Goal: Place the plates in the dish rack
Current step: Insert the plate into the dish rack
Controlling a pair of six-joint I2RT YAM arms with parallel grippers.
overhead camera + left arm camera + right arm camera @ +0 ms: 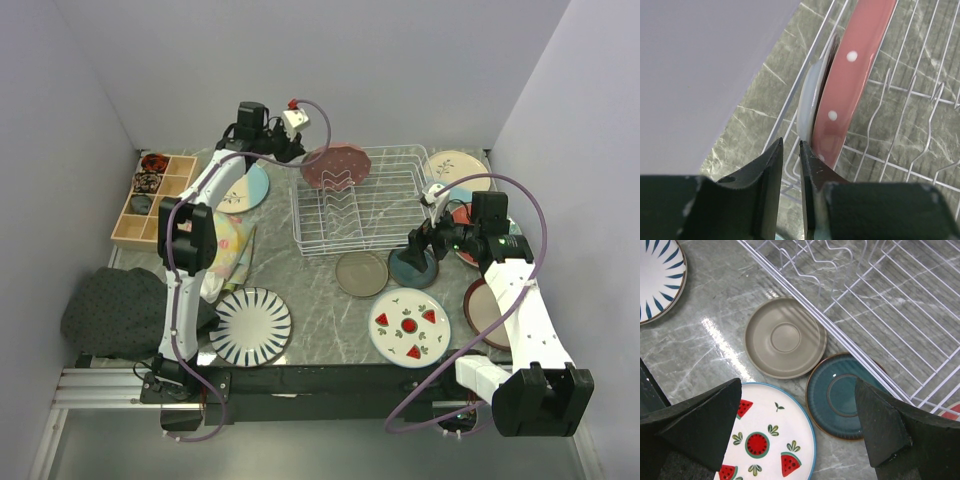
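Top external view: two plates racked, the rest waiting.
At the eleven o'clock corner of the dish rack [385,212] the pink dotted plate [336,165] stands on edge. The left gripper [790,146] has its jaws narrowly parted beside the rim, grip unclear. The right gripper [799,390] hangs spread wide over the teal plate [840,395] at the rack's five o'clock. A pale plate stands behind the pink one; the other plates [250,325] lie flat outside.

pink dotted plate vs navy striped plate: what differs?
Pink dotted plate stands on edge in the dish rack; navy striped plate lies flat on the table. Pink dotted plate shows white dots on pink; navy striped plate, navy rays on white. Both round.
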